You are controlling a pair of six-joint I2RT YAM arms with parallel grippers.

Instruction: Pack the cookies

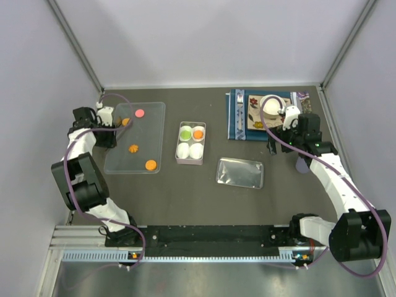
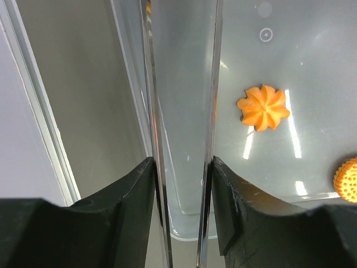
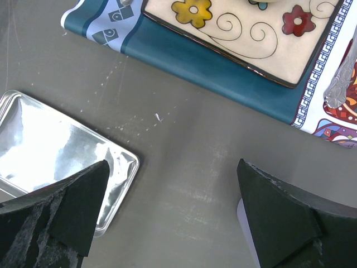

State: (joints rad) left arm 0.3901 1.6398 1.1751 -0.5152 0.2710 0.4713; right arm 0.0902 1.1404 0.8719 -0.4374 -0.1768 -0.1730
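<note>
Cookies (image 1: 150,164) are partly packed: a small round green cookie (image 1: 185,132) and an orange cookie (image 1: 198,132) fill the far cups of the white four-cup box (image 1: 190,163). Four wait on the clear plastic tray (image 1: 145,133) left of it, rim beneath the half-closed left gripper (image 2: 182,167); right gripper (image 3: 173,167), right of the box, gapes empty.

Nothing is legible anywhere — no words, labels, brands or numbers can be read on any surface.

A dark grey table (image 1: 185,192) lies under the left gripper (image 1: 110,136) and right gripper (image 1: 276,147), pale walls (image 1: 210,43) rising beyond and outside them, metal posts (image 1: 77,46) in the far corners, a rail (image 1: 204,255) behind.
</note>
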